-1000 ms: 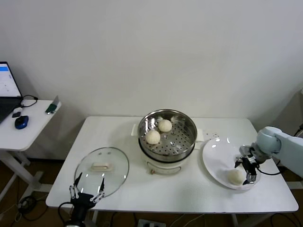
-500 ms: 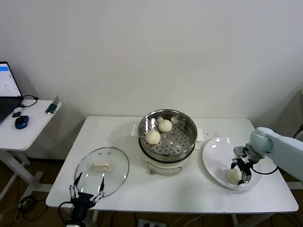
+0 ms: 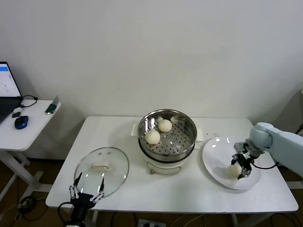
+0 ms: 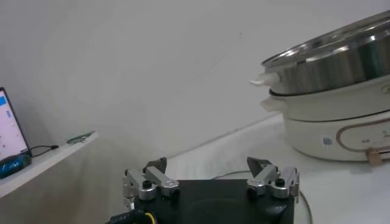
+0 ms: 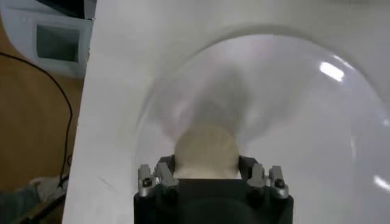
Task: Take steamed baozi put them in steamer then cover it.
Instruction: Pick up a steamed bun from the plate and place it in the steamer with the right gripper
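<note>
- my right tool [image 3: 242, 169] grips a baozi [image 3: 233, 170] on the plate [image 3: 215, 161], near the surface's [image 3: 118, 127] right edge.
- my left tool [image 3: 87, 188] waits open beside the cover [image 3: 102, 166], at the front edge.

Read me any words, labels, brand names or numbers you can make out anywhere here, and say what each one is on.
None can be read.
Small sticker on the pot base: print too small to read.
Control panel on the pot base: no legible marking.
Laptop screen: blue and white areas, text too small to read.
</note>
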`<state>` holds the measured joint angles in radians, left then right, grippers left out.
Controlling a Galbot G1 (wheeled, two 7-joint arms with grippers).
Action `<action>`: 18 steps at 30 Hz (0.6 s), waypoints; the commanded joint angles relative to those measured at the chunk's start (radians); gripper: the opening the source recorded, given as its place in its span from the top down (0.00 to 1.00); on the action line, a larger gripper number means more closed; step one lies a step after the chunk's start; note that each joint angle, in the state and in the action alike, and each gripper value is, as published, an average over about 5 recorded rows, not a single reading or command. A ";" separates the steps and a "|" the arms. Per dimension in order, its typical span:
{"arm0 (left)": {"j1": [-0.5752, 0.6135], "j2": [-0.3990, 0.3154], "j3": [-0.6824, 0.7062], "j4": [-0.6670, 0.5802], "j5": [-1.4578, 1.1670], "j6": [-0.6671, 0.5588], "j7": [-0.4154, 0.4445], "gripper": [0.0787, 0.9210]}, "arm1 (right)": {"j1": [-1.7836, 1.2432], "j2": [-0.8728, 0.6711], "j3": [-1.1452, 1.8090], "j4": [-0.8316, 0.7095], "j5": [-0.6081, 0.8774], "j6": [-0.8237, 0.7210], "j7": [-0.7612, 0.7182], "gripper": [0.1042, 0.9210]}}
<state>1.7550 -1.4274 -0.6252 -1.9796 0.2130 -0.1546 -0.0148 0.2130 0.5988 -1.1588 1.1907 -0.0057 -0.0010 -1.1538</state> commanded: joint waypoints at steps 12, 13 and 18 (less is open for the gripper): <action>-0.002 -0.002 0.010 -0.002 0.004 0.004 0.001 0.12 | 0.731 0.257 -0.368 0.179 -0.066 0.553 -0.055 0.31; -0.001 -0.003 0.010 -0.002 0.005 0.003 0.001 0.12 | 0.731 0.275 -0.359 0.191 -0.066 0.557 -0.056 0.31; 0.008 -0.006 0.011 -0.006 0.006 0.000 0.001 0.12 | 0.658 0.357 -0.290 0.245 -0.120 0.566 -0.060 0.31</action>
<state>1.7569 -1.4319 -0.6142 -1.9828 0.2173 -0.1520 -0.0145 0.7532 0.8263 -1.4235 1.3500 -0.0819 0.4342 -1.2036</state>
